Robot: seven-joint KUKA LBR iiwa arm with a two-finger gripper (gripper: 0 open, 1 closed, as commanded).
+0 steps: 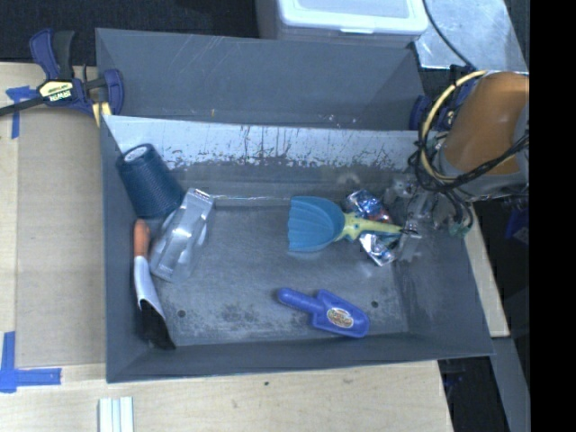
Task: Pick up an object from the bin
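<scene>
grey metal bin [270, 160], scuffed on the floor and rust-streaked along the back wall. reaching in from the right, over the right wall: robot arm with an orange wrist cover [486, 120] and looped black and yellow cables [432, 142]. hand [409, 228] down low at the right end of the floor, right at the tip of the yellow-green handle of a blue toy scoop [310, 225]. cannot tell whether wide, narrow or closed round the handle; metal parts there too tangled with the foil to read. scoop lying flat near the middle of the floor, blade to the left, handle pointing right toward the hand. crumpled shiny foil wrapper [367, 207] touching the handle, bunched behind it and in front of it, with red and blue print. nearer the front wall, apart from the scoop: blue plastic tool [326, 311] with a round gold label, lying slantwise. well apart, along the left wall: 3 more things. dark blue cup [148, 183] tipped on its side in the back-left corner; clear plastic pack [180, 237] just beside and in front of it, touching; hand trowel along the left wall, orange handle at the back, shiny white and black blade toward the front-left corner. all 3 resting on the floor.
</scene>
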